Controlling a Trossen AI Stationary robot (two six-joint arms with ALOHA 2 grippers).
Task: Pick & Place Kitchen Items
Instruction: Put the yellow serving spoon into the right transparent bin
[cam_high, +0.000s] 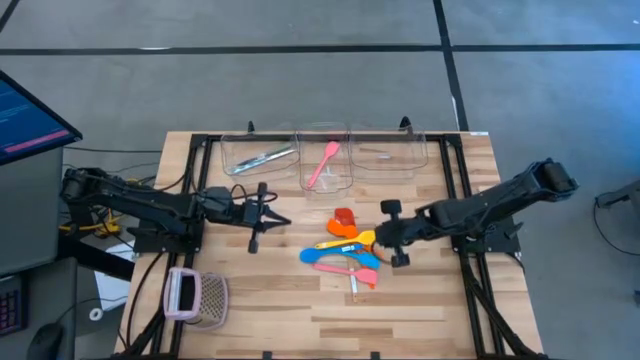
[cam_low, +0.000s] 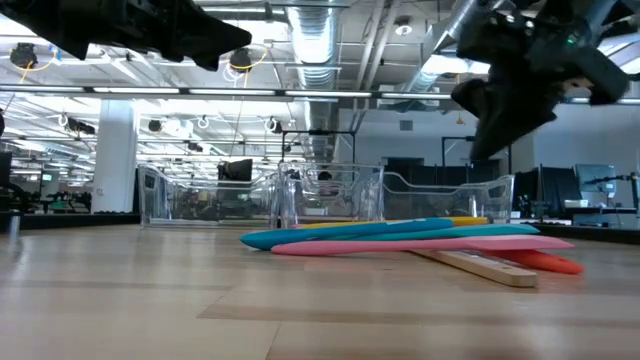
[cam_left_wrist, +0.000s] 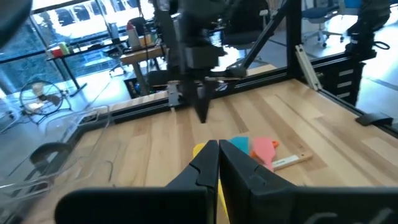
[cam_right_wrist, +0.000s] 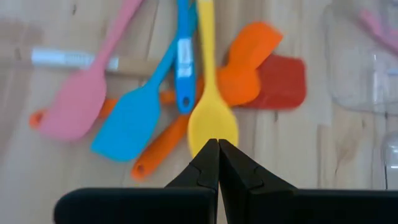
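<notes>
Broadly, the wooden table (cam_high: 420, 300) carries three clear bins (cam_high: 323, 155) along its far edge, and the loose pile of utensils (cam_high: 345, 258) lies at mid-table, nearer the right arm than the left. The left bin already holds silvery cutlery (cam_high: 262, 158) and the middle bin a pink spoon (cam_high: 325, 163). The pile sits just to the left of the right gripper (cam_high: 393, 232), almost touching it in the high view. In the right wrist view the yellow spoon (cam_right_wrist: 210, 93) lies with its bowl straight ahead of the closed fingertips, its handle running directly away from them, so its long axis lines up with the gripper's reach. A blue spatula (cam_right_wrist: 134, 121), a pink spatula (cam_right_wrist: 81, 99) and an orange spoon (cam_right_wrist: 249, 59) fan out beside it over a red spatula head (cam_right_wrist: 283, 81).

The right gripper holds nothing, fingers pressed together, and would have to open before any grasp. The left gripper (cam_high: 262, 217) hovers well to the left of the pile, its fingers shut and empty.
</notes>
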